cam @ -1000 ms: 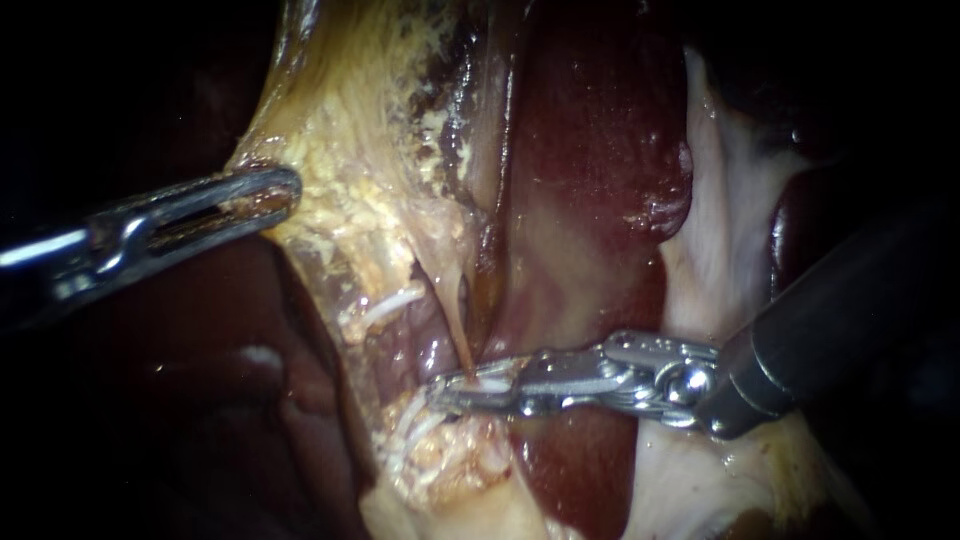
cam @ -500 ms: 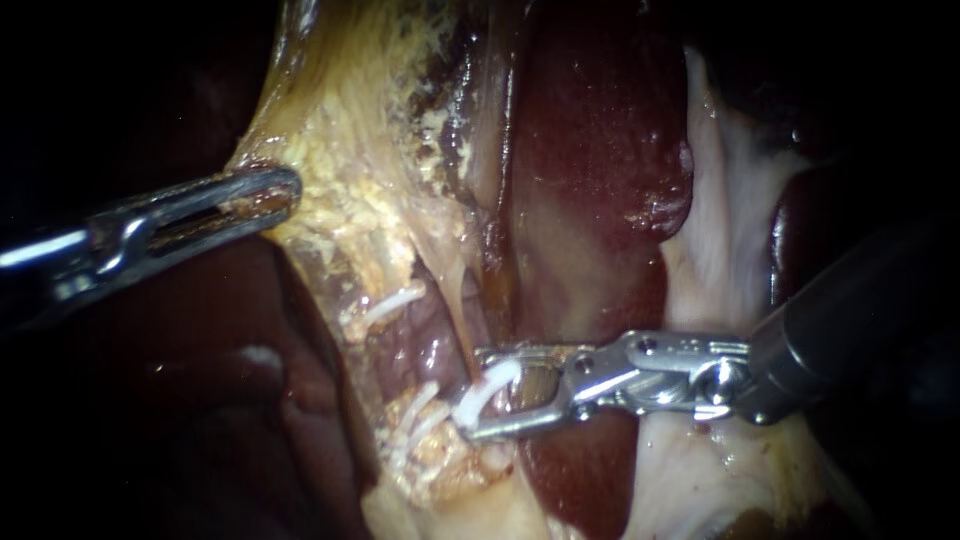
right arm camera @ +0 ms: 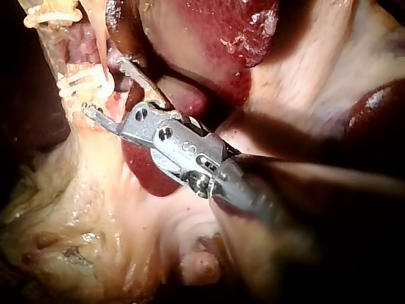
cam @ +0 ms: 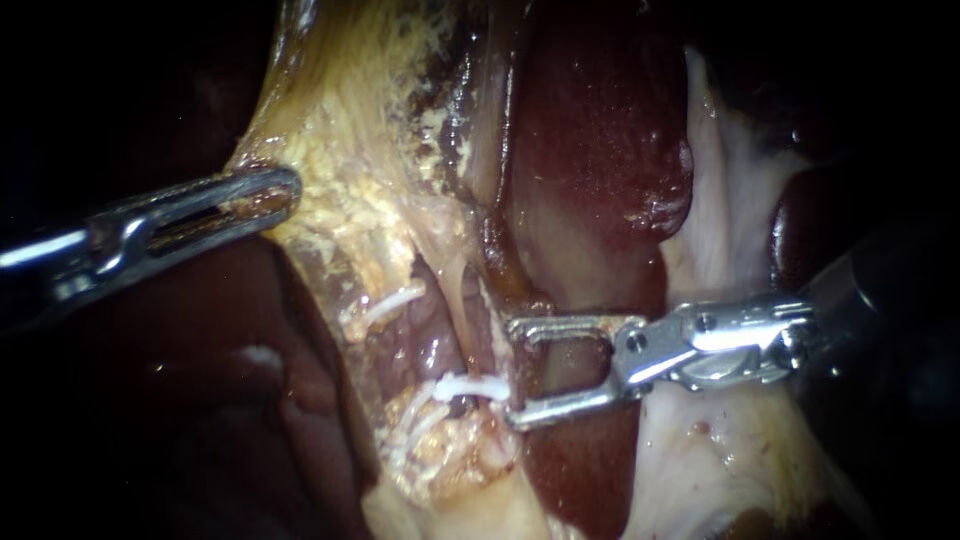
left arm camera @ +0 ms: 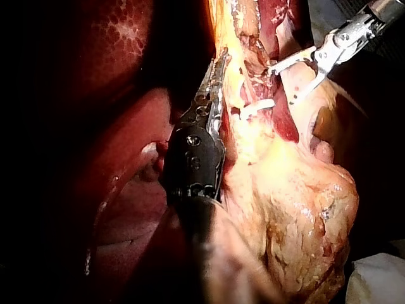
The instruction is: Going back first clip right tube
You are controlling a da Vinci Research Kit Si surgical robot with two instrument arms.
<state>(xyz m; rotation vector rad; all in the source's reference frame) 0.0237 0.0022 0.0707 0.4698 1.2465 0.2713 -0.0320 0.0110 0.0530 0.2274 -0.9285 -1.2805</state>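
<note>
Background: dark red liver (cam: pixel 590 150) lit by the endoscope, with the surrounding field falling away into black. Foreground: the hand of the right instrument (cam: pixel 515 372) stands apart. A clear gap separates its two jaws and nothing is held between them. The view from its own arm shows the same spread.

Just ahead of the jaw tips, a white clip (cam: pixel 468 387) sits crosswise on a thin pale tube (cam: pixel 470 305). This tube runs past the front of the hand and is the one nearest to it. The clip's near end lies close to the lower jaw tip, level with the gap. Whether metal and clip touch cannot be told.

Beyond this clip, farther from the hand, other white clips (cam: pixel 385 305) lie on the adjoining tissue. One is above the level of the hand and some are below it.

Well apart from the right instrument, on the far side of the clipped tube, is the left instrument (cam: pixel 285 190). Its hand is clamped, jaws together, on the edge of a sheet of pale yellow tissue (cam: pixel 340 200). The sheet looks stretched between that grip and the clipped region.
</note>
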